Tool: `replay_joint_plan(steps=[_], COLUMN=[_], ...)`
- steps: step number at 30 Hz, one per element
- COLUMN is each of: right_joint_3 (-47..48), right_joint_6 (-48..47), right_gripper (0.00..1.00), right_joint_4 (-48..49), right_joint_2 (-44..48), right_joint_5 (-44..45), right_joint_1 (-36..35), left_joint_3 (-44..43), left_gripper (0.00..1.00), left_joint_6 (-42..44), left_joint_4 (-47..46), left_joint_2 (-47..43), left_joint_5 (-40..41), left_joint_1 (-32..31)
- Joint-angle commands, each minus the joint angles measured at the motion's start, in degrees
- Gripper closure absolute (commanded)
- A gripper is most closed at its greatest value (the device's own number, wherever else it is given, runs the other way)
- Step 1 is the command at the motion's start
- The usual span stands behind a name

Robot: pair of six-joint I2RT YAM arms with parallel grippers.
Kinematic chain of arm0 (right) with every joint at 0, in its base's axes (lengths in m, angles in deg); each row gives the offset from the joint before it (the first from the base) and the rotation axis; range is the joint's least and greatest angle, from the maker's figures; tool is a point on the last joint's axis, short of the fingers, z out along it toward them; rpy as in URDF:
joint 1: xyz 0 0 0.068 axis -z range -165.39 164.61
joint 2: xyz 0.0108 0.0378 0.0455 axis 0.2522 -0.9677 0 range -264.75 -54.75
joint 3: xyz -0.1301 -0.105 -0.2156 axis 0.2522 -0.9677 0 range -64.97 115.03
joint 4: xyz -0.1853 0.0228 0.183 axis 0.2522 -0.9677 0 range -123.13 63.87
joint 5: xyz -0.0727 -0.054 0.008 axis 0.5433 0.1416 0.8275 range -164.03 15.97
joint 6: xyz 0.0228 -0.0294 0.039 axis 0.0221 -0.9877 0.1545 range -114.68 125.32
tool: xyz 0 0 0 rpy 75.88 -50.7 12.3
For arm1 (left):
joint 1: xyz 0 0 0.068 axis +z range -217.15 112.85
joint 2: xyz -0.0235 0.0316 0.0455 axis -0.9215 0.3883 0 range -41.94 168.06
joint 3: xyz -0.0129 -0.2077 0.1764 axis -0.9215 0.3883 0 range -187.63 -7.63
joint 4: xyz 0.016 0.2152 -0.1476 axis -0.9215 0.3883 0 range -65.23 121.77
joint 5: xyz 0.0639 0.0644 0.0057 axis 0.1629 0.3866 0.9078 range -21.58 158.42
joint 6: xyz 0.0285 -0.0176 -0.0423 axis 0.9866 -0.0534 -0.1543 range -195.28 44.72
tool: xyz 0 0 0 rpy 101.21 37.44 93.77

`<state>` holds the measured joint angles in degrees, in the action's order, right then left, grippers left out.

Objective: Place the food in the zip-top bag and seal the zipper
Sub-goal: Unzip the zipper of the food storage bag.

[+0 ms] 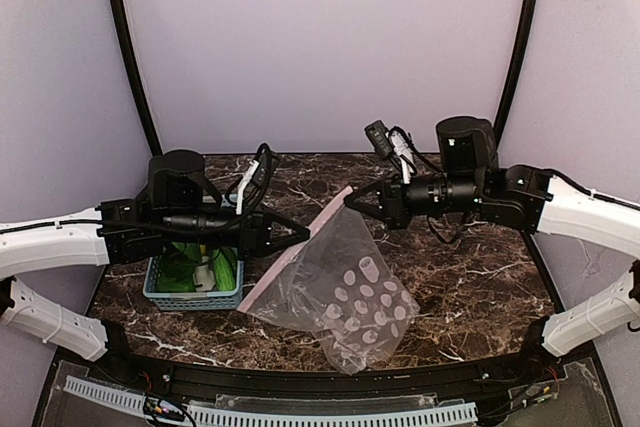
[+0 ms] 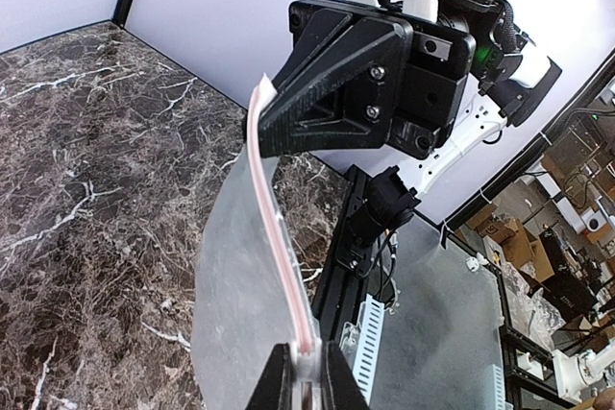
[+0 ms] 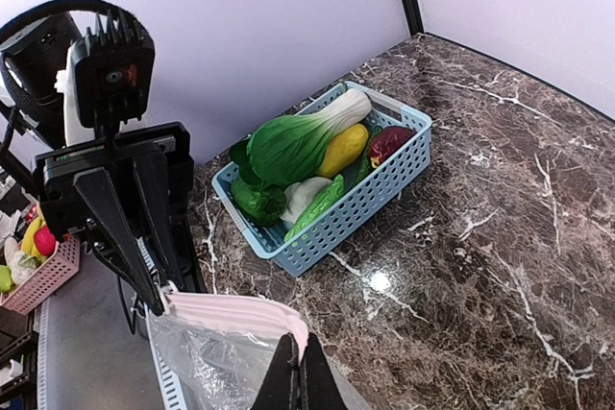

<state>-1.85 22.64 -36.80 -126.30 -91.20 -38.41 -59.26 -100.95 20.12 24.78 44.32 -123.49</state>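
Clear crinkly zip-top bag (image 1: 345,292) hangs between arms. Left gripper (image 1: 303,234) and right gripper (image 1: 352,203) both pinch its pink zipper strip (image 2: 281,256), which runs gripper to gripper. Toy vegetables (image 3: 307,156) lie in light blue plastic basket (image 3: 357,210), nearer left arm.

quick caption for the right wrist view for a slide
Right gripper and left gripper pinch the zipper of the zip-top bag; the food sits in the blue basket beyond.

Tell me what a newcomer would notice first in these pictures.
The clear zip-top bag is held up at the middle of the marble table, stretched between the left gripper and right gripper, both shut on its pink zipper. Left of it, the food sits piled in a light blue basket, bright against the dark stone.
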Motion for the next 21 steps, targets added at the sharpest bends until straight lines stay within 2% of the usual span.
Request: replay_joint_plan(steps=[1, 21], right_joint_3=[2.8, 4.6], right_joint_6=[-1.0, -0.6], right_gripper=[1.0, 1.0], right_joint_4=[1.0, 0.8], right_joint_2=[0.0, -0.6], right_joint_5=[9.5, 5.0], right_joint_1=[4.2, 12.9], left_joint_3=[1.9, 2.3], left_gripper=[0.99, 0.99], left_joint_6=[0.0, 0.4], left_joint_4=[4.3, 6.3], left_joint_2=[-2.3, -1.5], left_joint_5=[-4.2, -4.0], left_joint_1=[-0.4, -0.4])
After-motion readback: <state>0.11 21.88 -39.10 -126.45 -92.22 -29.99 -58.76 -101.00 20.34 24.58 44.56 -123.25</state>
